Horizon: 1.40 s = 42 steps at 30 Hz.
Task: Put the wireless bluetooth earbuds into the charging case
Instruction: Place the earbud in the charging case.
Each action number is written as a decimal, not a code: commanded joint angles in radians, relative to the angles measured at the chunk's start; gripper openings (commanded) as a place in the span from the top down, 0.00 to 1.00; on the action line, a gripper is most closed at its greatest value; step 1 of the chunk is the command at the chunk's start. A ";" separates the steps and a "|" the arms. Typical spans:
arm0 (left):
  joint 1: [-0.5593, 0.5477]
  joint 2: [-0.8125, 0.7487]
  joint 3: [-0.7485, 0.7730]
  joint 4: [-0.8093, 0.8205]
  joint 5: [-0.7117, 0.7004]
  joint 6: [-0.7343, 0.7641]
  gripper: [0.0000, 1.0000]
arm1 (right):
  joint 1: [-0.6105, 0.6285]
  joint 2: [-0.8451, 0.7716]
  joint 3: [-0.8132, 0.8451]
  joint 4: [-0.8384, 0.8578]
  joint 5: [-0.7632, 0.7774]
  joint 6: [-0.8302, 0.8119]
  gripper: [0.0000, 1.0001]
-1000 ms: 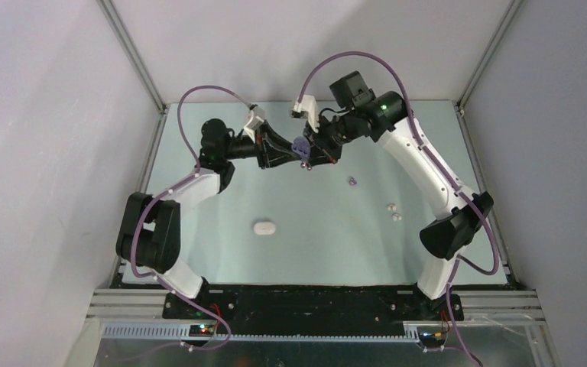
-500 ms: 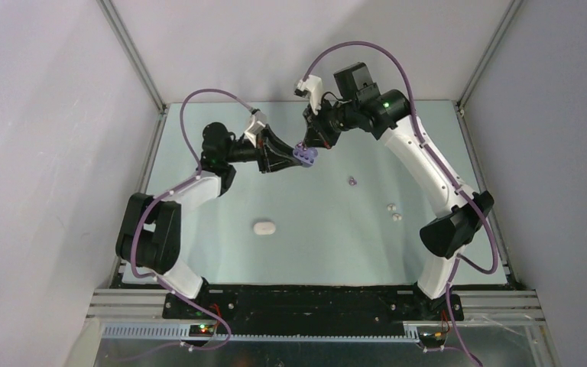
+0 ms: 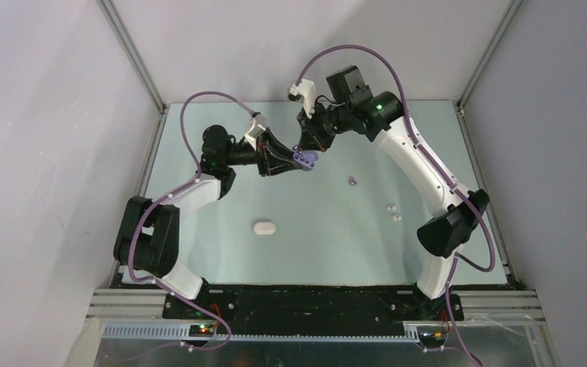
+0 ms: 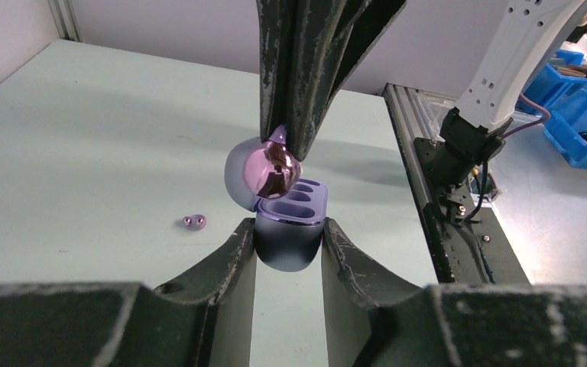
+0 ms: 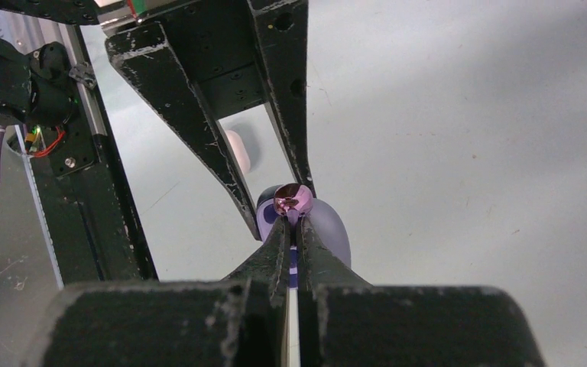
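My left gripper (image 4: 288,229) is shut on the base of a purple charging case (image 4: 290,248), which it holds above the table with its lid (image 4: 238,174) swung open and several sockets showing. My right gripper (image 5: 291,222) comes down from above, shut on a shiny translucent purple earbud (image 4: 277,170) that hangs just over the sockets, close to the lid. In the top view the case (image 3: 305,158) sits between the two grippers at the back middle of the table. A second purple earbud (image 3: 352,181) lies on the table, with two white earbuds (image 3: 394,212) further right.
A white pebble-shaped case (image 3: 264,227) lies closed on the table, nearer the arm bases. The table's metal edge rail (image 4: 420,176) runs along the right of the left wrist view, with blue bins (image 4: 581,115) beyond it.
The right gripper has pulled slightly up and toward the back. The left gripper has barely moved. The loose earbuds and the white case have not moved.
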 commanded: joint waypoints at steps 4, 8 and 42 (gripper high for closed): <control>-0.006 -0.049 -0.006 0.048 -0.010 -0.011 1.00 | 0.012 -0.009 0.012 -0.026 -0.024 -0.039 1.00; -0.006 -0.044 0.000 0.048 -0.012 -0.012 1.00 | 0.008 -0.015 0.010 -0.041 -0.030 -0.055 1.00; -0.005 -0.028 0.022 0.033 -0.002 -0.002 1.00 | 0.041 0.016 -0.023 -0.049 -0.008 -0.121 0.85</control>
